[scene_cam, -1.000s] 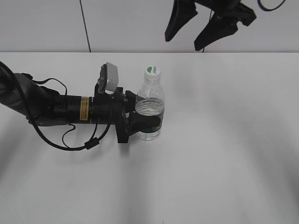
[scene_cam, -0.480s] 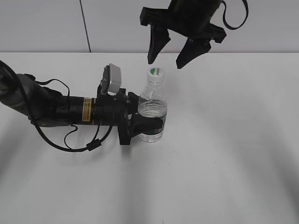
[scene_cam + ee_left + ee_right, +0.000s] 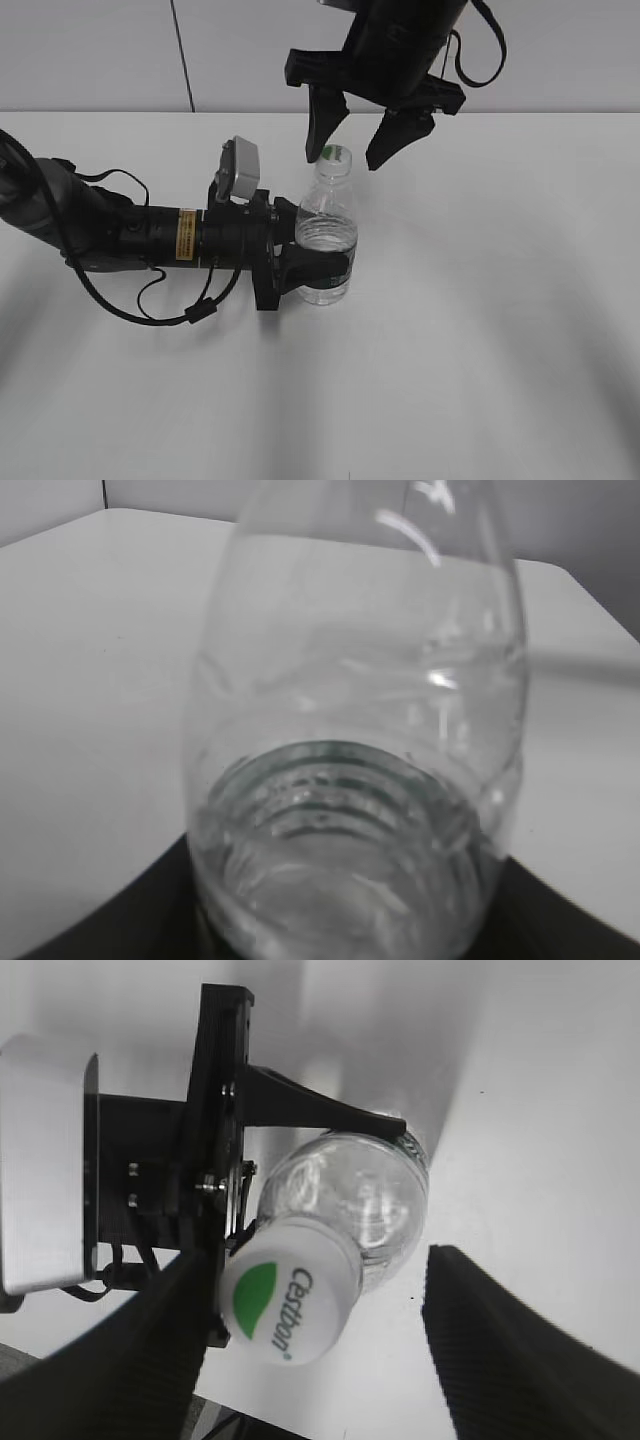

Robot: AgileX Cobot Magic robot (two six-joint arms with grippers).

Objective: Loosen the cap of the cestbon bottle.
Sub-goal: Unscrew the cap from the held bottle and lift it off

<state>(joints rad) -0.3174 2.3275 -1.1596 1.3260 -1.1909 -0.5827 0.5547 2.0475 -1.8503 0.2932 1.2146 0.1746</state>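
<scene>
Two grippers, one bottle, one cap. The left gripper (image 3: pixel 300 255) is held sideways above the white table (image 3: pixel 480 330), its black fingers (image 3: pixel 318 268) pinching the lower body of the bottle (image 3: pixel 325 235), which stands upright near mid-table. The right gripper (image 3: pixel 362 155) hangs spread above the bottle; its two dark fingers (image 3: pixel 322 125) flank the cap (image 3: pixel 334 156) without touching it, one seen at each side in the right wrist view.

Bottle: small, clear plastic, ribbed shoulders, water inside, a dark label band largely covered by the left fingers. In the left wrist view its curved wall (image 3: pixel 360 730) fills the frame, ribs visible through the water.

Cap (image 3: pixel 288 1300): round, white, seated on the neck, with a green leaf mark beside the word "Cestbon". A yellow label (image 3: pixel 183 232) on the left arm carries print too small to read; a grey camera block (image 3: pixel 238 170) sits on the wrist.
</scene>
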